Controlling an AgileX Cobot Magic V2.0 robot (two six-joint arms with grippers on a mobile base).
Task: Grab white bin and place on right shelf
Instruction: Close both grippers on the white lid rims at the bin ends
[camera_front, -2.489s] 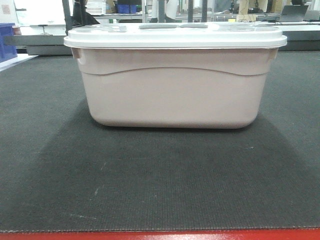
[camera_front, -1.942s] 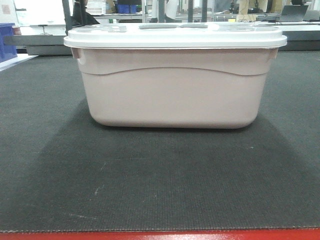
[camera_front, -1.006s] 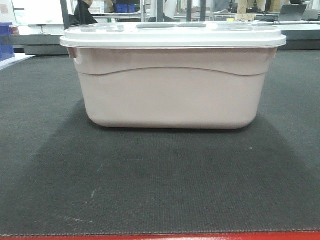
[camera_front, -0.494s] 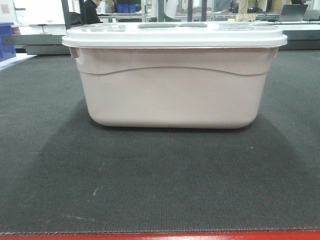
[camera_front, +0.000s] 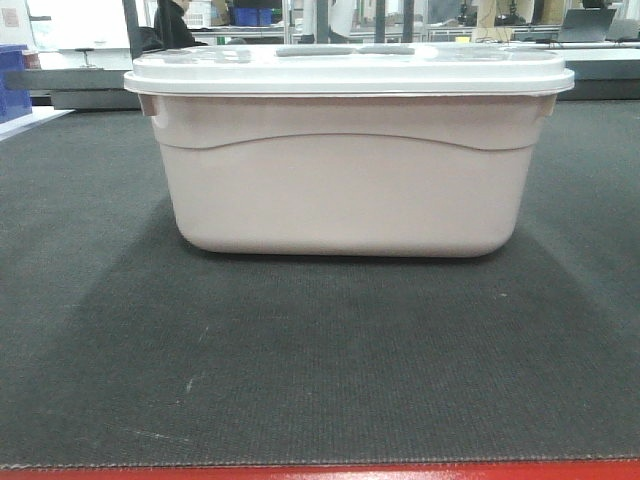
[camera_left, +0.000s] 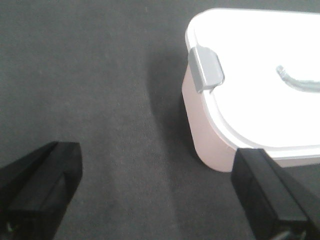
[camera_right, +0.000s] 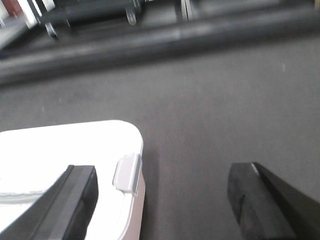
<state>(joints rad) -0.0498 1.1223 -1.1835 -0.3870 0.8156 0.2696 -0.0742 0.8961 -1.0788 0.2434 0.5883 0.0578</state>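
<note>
Little has moved on the table over the past couple of seconds: the front view wavered slightly and settled, a figure in the far background shifted, and the white bin (camera_front: 340, 180) sits where it did.

The left claw (camera_left: 155, 195) is spread wide and empty, its black fingers (camera_left: 40, 185) low over bare dark mat (camera_left: 90, 75). Ahead and to the right of it is the bin's rounded corner, with the grey left-end latch (camera_left: 206, 67) further ahead on the rim. The right-hand finger is just in front of that corner; contact cannot be made out.

The right claw (camera_right: 160, 205) is likewise parted and holding nothing. The right-end latch (camera_right: 127, 174) lies between its fingers, and the bin's far corner is ahead to the left, partly under one finger.

Seen from the front, the bin rests square on the table (camera_front: 320, 470), flat white lid (camera_front: 350, 70) clipped on. A blue bin (camera_front: 12, 80) stands well off in the background. The right shelf does not appear in any view.

With one claw posted at each end, the arms seem set to take the tub from both sides, since it looks too broad for one claw. The grab appears not yet made; lift and carry remain.
</note>
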